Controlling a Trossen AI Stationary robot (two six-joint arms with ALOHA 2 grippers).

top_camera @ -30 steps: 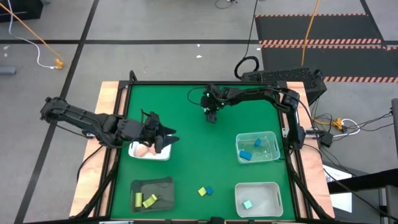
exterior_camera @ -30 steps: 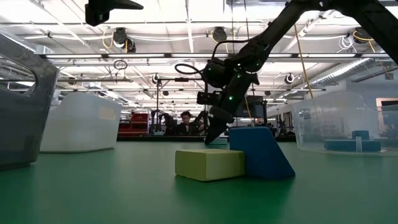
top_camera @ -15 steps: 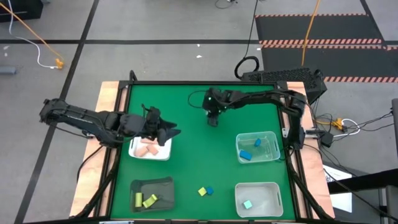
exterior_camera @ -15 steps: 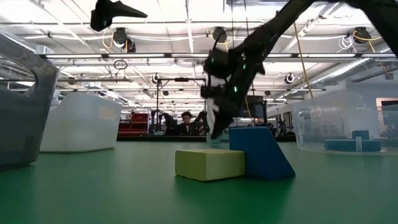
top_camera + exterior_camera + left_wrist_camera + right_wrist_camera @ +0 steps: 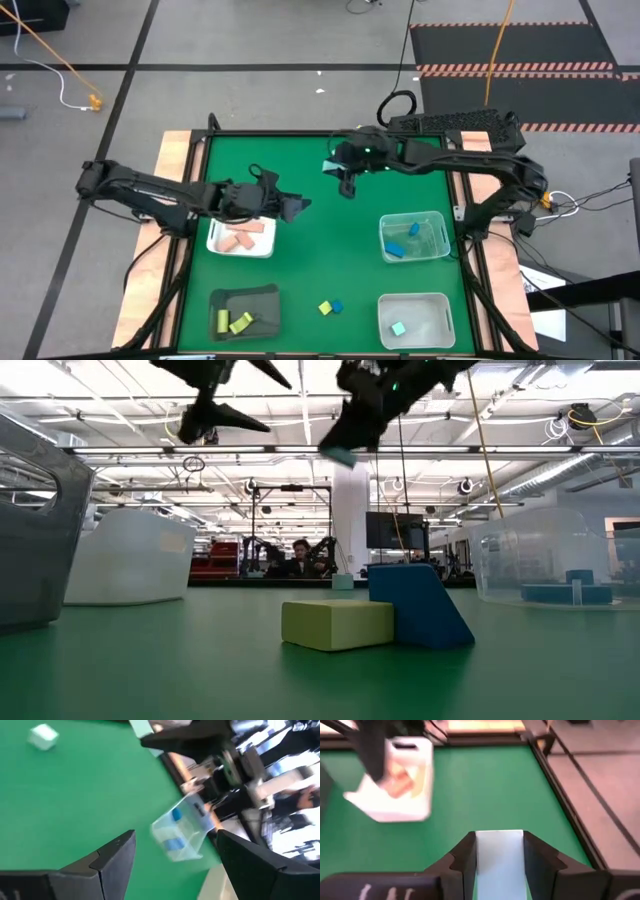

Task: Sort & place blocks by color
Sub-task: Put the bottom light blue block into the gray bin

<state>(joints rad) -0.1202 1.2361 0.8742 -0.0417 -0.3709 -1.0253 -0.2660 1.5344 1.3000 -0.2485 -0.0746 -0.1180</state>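
The right end effector [image 5: 500, 862], raised over the table's [image 5: 320, 240] 12 o'clock area, pinches a pale mint block [image 5: 500, 860], seemingly light, rigid, best held across flat faces; the left end effector [image 5: 175, 865] hangs open.

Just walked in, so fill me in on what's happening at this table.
The robot is sorting small blocks by color. The right gripper is shut on a pale mint block, held high above the far middle of the green table. The left gripper is open and empty beside the white tray of pink blocks. A yellow block and a blue block wait unsorted at the near edge.
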